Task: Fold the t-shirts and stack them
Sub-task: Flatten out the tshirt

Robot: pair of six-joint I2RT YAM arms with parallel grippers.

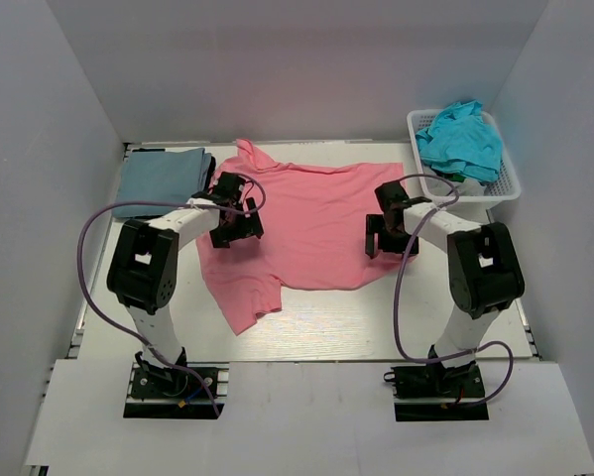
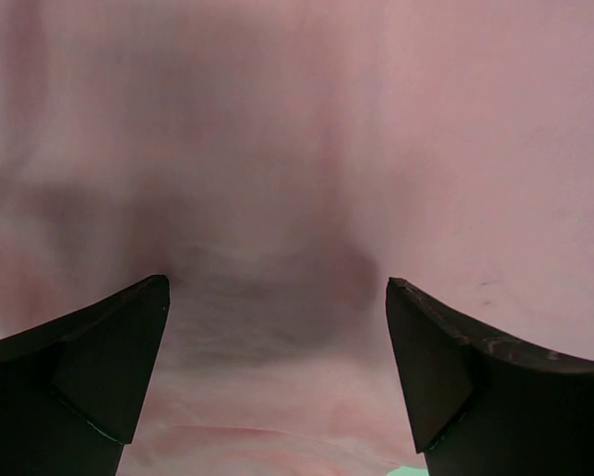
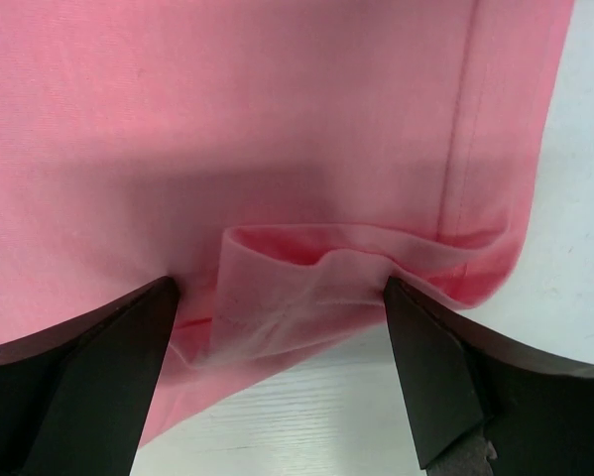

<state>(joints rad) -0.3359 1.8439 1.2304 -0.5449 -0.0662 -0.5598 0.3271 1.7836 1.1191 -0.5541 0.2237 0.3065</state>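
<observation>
A salmon-pink t-shirt lies spread on the white table, partly rumpled at its left side. My left gripper is open, low over the shirt's left part; pink cloth fills its view between the fingers. My right gripper is open at the shirt's right edge; a small folded-over flap of the hem lies between its fingers. A folded grey-blue t-shirt lies at the back left. A teal t-shirt sits in the basket. Some dark cloth is in view under it.
A white lattice basket stands at the back right. White walls enclose the table on three sides. Purple cables loop beside each arm. Bare table lies in front of the pink shirt.
</observation>
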